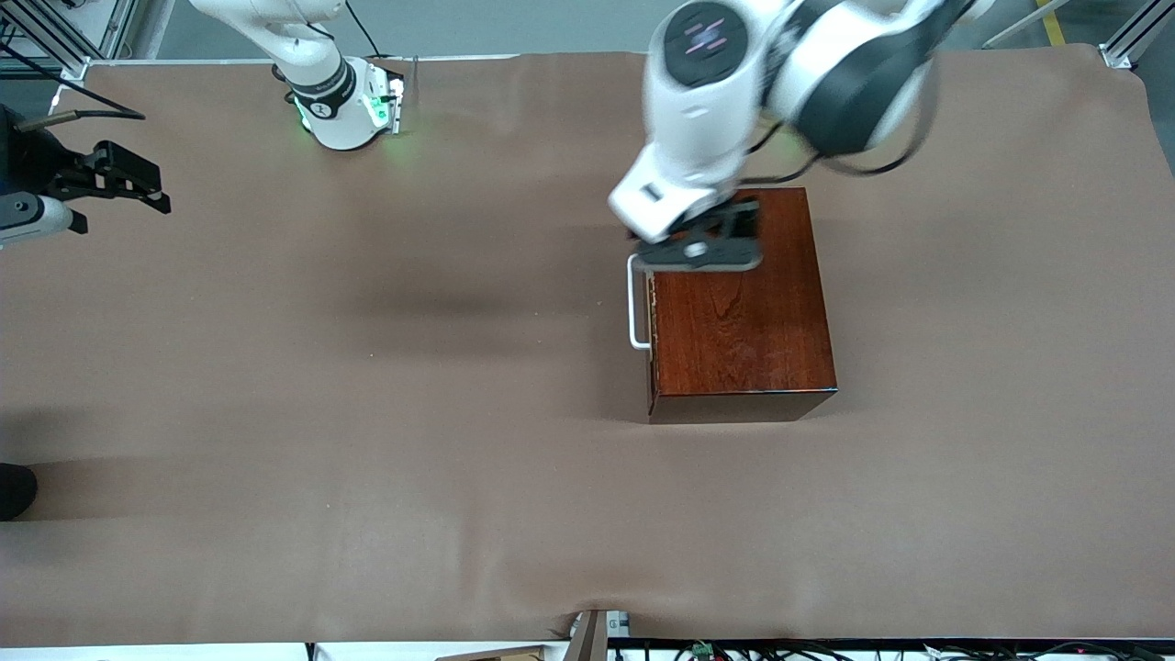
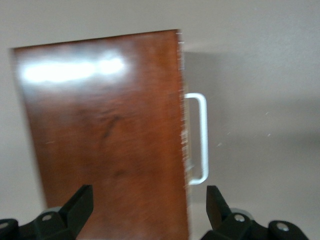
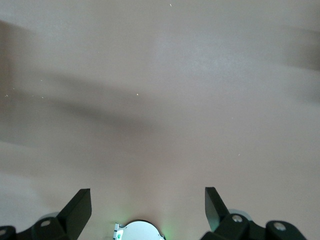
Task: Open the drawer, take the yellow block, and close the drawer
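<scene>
Yellow block hidden, drawer (image 1: 650, 317) shut; wooden box (image 2: 107, 135) smeared, cut by left wrist view's edge.

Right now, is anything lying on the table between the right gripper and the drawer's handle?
No. In the front view, only bare brown table stretches from the right gripper to the white handle of the closed drawer.

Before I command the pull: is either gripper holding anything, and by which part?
Nothing. The left gripper is open over the box, the right gripper open over bare table.
</scene>
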Controlling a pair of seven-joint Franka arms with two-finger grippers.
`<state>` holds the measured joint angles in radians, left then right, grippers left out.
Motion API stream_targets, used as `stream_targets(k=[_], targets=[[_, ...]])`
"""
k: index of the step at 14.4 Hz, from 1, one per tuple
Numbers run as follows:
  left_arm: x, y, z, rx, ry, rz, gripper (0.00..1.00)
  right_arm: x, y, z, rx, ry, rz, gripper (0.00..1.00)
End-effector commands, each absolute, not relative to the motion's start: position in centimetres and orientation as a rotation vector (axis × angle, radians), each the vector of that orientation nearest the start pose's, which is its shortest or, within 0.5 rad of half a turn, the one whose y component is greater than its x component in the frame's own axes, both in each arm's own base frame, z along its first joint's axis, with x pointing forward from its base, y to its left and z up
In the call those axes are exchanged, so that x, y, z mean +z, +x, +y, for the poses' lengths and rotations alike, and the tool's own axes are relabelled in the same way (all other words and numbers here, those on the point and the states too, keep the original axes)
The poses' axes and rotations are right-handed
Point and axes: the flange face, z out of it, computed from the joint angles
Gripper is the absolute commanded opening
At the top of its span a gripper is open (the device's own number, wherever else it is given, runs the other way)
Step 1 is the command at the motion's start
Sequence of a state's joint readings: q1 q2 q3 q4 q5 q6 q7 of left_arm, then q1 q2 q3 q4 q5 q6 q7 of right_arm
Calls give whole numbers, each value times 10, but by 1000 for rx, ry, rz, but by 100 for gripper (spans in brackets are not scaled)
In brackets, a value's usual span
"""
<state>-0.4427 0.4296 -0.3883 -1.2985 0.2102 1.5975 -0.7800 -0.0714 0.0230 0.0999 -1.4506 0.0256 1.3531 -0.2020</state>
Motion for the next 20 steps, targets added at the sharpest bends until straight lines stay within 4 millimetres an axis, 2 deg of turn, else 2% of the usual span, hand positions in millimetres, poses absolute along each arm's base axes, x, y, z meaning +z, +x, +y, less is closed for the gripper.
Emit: stream_targets(k=[1,4,5,8,10,12,14,20], targets=[[465,497,-497,-42,-2978,-61,100,655,528,17,176,-3087,-338,100],[406,477,-544,-130,-2859,-25,100,655,528,18,176,-3087,-341,100],[401,470,-554,-165,-2848,-11,100,655,529,18,173,-3087,-341,100],[373,469,-562,-170,-2837,-30,100,655,528,18,176,-3087,-341,100],[343,461,-569,-145,-2809,-6,100,655,529,18,173,-3087,-341,100],[328,459,-565,-126,-2777,17,100,655,529,18,173,-3087,-341,100],[301,460,-563,-100,-2746,23,100,655,529,18,173,-3087,-341,100],[281,464,-559,-102,-2693,116,100,655,529,18,173,-3087,-341,100]])
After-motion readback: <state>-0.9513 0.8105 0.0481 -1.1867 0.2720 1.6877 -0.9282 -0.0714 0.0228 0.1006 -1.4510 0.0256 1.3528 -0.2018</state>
